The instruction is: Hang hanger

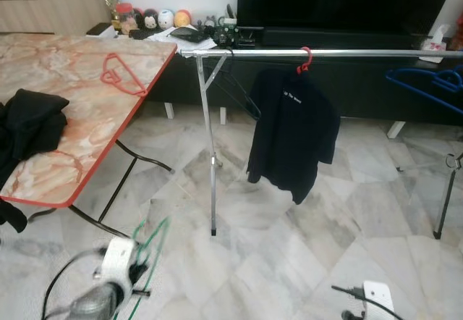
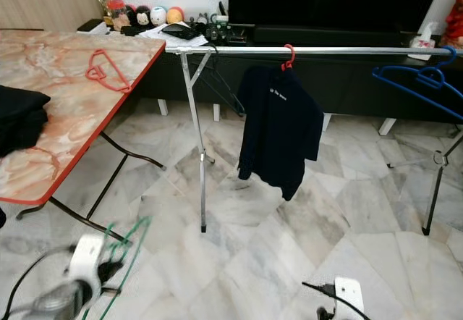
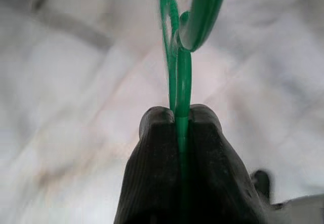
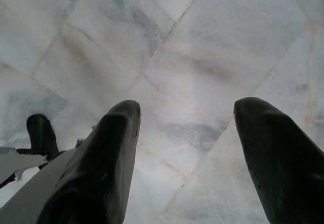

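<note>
My left gripper (image 3: 179, 113) is shut on a thin green hanger (image 3: 181, 57), held low at the bottom left above the floor (image 1: 148, 251). A silver clothes rail (image 1: 325, 53) runs across ahead of me on thin legs. A dark shirt (image 1: 293, 135) hangs from it on a red hanger (image 1: 304, 61). Blue hangers (image 1: 434, 85) hang at the rail's right end. A red hanger (image 1: 121, 75) lies on the marble-patterned table (image 1: 79, 117) to my left. My right gripper (image 4: 185, 133) stands open over the tiles, holding nothing; its wrist (image 1: 376, 295) is low at the bottom right.
Dark clothes (image 1: 25, 128) lie on the table's near end. Behind the rail stands a low black TV cabinet (image 1: 362, 81) with a large screen (image 1: 340, 1) and small toys (image 1: 155, 19). The table's black legs (image 1: 119, 182) reach out over the marble floor.
</note>
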Motion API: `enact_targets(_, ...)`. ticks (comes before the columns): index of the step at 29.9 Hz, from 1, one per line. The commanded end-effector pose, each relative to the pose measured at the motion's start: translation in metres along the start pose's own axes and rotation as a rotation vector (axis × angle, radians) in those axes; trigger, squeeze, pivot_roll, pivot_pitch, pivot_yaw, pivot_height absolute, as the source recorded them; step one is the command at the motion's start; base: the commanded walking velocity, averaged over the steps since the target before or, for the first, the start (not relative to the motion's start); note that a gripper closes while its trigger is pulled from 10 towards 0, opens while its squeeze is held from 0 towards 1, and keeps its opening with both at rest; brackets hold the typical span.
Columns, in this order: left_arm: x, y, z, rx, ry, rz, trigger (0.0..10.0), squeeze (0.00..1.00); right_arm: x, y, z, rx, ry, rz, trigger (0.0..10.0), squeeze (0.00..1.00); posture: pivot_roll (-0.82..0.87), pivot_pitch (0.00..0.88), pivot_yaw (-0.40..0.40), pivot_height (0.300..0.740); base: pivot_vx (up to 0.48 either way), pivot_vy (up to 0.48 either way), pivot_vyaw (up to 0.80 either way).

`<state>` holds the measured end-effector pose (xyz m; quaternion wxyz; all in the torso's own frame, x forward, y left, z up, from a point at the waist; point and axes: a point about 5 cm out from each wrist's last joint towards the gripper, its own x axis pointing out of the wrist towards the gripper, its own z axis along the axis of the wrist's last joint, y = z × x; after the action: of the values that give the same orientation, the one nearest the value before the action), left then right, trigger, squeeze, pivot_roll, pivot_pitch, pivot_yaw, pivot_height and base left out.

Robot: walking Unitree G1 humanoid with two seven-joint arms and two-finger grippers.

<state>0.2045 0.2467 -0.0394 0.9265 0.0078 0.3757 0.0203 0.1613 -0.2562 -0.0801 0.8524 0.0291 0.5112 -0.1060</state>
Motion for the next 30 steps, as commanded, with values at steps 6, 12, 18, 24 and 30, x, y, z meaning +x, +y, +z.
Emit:
enact_targets(6,-0.006,0.012,-0.052,-0.095,0.163,0.159,10.0,0.0,0.0,-0.005,0.007,0.025,-0.025,-0.023,10.0,0.0,0.03,0.0,-0.047,0.74,0.0,0.0,0.0)
enact_targets(12,-0.004,0.008,-0.055,-0.113,0.161,0.196,10.0,0.0,-0.001,-0.007,0.008,0.035,-0.03,-0.034,10.0,0.0,0.03,0.0,-0.052,0.74,0.0,0.0,0.0)
enact_targets(18,-0.004,0.007,-0.058,-0.082,0.176,0.197,10.0,0.0,-0.001,-0.008,-0.002,0.052,-0.013,-0.053,10.0,0.0,0.01,0.0,-0.029,0.74,0.0,0.0,0.0)
enact_targets(24,-0.004,0.005,-0.06,-0.026,0.193,0.166,10.0,0.0,-0.003,-0.017,-0.004,0.092,-0.011,-0.102,10.0,0.0,0.0,0.0,-0.002,0.74,0.0,-0.196,0.0)
enact_targets(30,-0.003,0.004,-0.06,-0.015,0.197,0.155,10.0,0.0,-0.006,-0.028,-0.016,0.068,0.022,-0.123,10.0,0.0,-0.01,0.0,0.006,0.74,0.0,-0.295,0.0)
